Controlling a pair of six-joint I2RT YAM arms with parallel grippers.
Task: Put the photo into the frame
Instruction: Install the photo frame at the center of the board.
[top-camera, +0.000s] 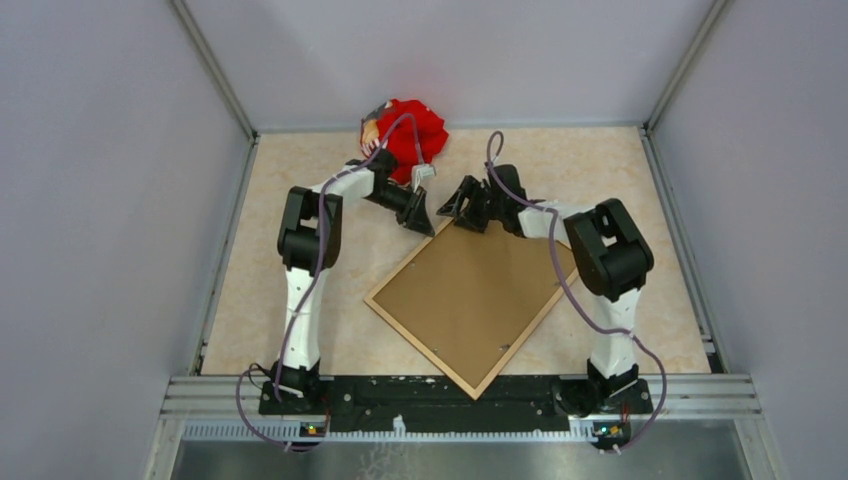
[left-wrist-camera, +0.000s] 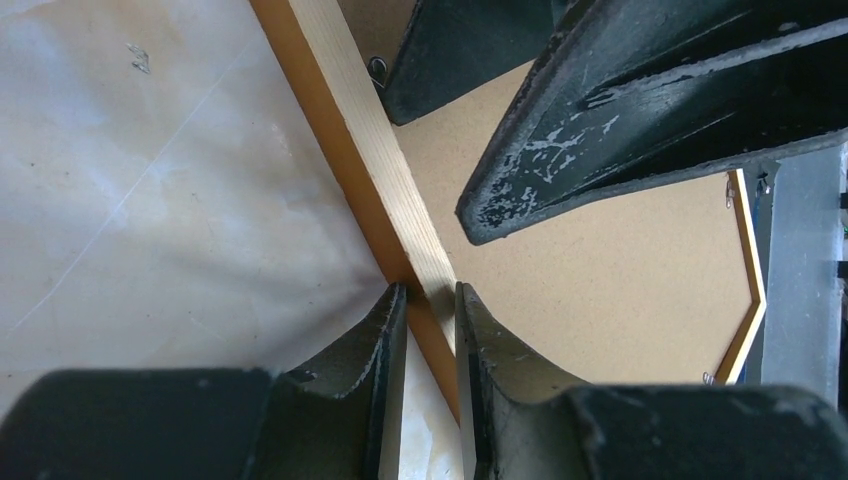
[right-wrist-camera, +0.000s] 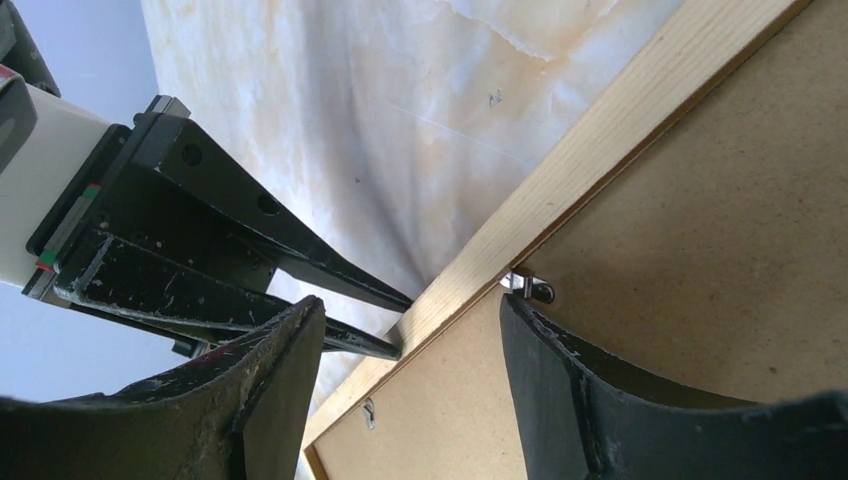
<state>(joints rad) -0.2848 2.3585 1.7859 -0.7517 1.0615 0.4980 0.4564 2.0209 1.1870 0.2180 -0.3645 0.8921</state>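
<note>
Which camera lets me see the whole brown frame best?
The top external view: the frame shows whole, back side up. Both wrist views show only close-up parts of its pale rails and the brown backing board.

My top camera sits high behind the arm bases, tilted down and forward, far enough to take in the whole beige marbled tabletop (top-camera: 250, 300). Left wrist cam: very close, looking down past the left gripper (left-wrist-camera: 428, 292) onto a rail of the thin brown rectangular wooden picture frame (left-wrist-camera: 345, 110). Right wrist cam: just as close, low, looking past the right gripper (right-wrist-camera: 410, 300) along the same rail. Both wrist views share that rail and each other's gripper.
</note>
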